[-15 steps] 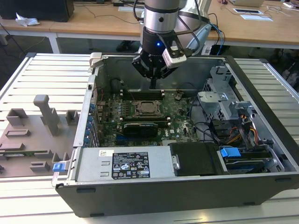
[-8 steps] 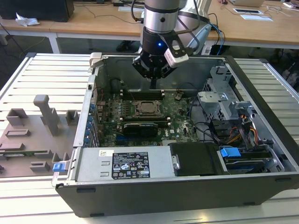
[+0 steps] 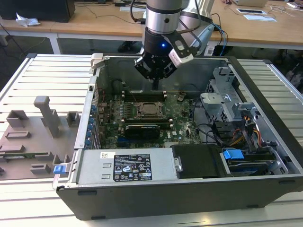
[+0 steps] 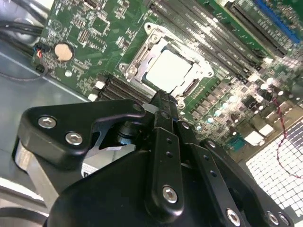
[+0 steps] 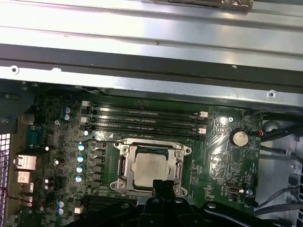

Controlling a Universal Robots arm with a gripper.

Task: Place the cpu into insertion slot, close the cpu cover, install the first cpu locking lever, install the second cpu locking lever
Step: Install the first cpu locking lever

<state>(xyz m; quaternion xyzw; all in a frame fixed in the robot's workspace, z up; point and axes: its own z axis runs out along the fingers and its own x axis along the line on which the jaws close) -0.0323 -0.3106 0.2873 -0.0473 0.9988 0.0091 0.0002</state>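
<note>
The cpu (image 5: 150,166) lies flat in the insertion slot (image 5: 177,166) on the green motherboard, its dull silver top facing up. The silver cpu cover (image 5: 124,165) lies down around it, framing the chip. In the second wrist view the cpu (image 4: 170,71) sits inside the cpu cover (image 4: 142,56), just past my black fingertips. My gripper (image 4: 163,98) is shut with nothing between its fingers and hovers above the socket's near edge. In the exterior view the gripper (image 3: 155,83) hangs over the back of the open case, above the cpu (image 3: 150,109). I cannot make out how the locking levers stand.
Long memory slots (image 5: 142,120) run beside the socket. A black card (image 3: 141,128) lies in front of it. A power supply (image 3: 123,165), drive cage (image 3: 227,101) and cables (image 3: 213,127) fill the case. A grey fixture board (image 3: 33,137) lies at the exterior view's left.
</note>
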